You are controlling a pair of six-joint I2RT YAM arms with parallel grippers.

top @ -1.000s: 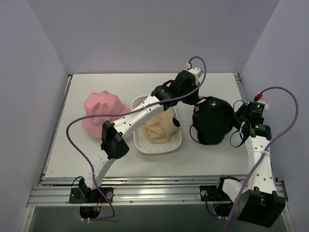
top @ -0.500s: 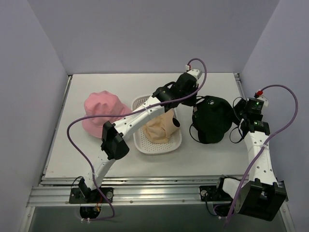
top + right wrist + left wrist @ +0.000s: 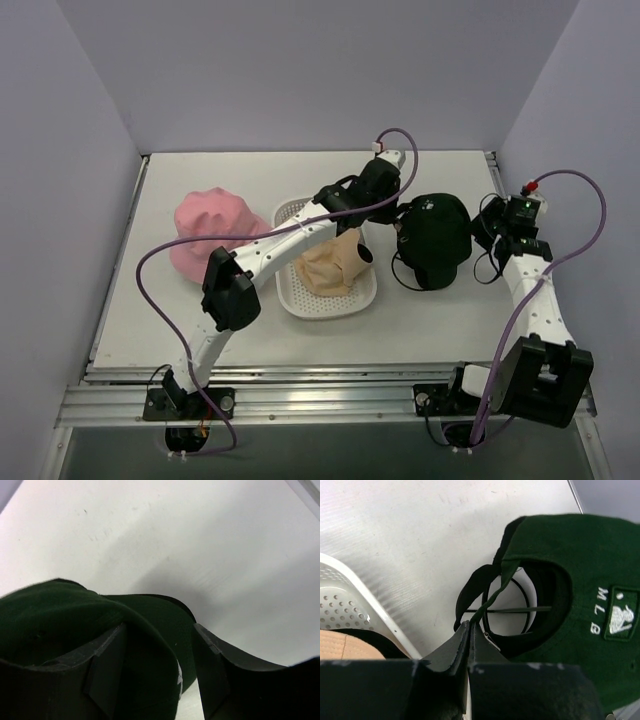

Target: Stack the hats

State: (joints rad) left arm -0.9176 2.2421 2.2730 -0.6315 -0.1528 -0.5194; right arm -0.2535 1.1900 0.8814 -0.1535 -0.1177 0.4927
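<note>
The dark green hat [image 3: 436, 240] with a white logo is held up above the table, right of the tray. My left gripper [image 3: 397, 212] is shut on the thin rear edge of the dark green hat [image 3: 580, 565], and the left gripper [image 3: 470, 625] shows no gap. Black fabric [image 3: 466, 594] shows under that hat's rim. My right gripper [image 3: 482, 232] stands open astride the hat's right side. In the right wrist view the right gripper [image 3: 160, 662] has green cloth [image 3: 60, 615] between its fingers. The pink hat [image 3: 209, 232] lies at the left. The beige hat [image 3: 330, 265] sits in the tray.
The white perforated tray [image 3: 300, 297] stands mid-table between the pink and green hats, and its corner [image 3: 350, 605] shows in the left wrist view. A thin wire loop [image 3: 510, 609] shows through the green hat's back opening. Walls close in on both sides.
The right gripper's jaws have spread apart and that arm has shifted farther back. The left gripper has moved slightly left and down, and the green hat has moved slightly left and back.
</note>
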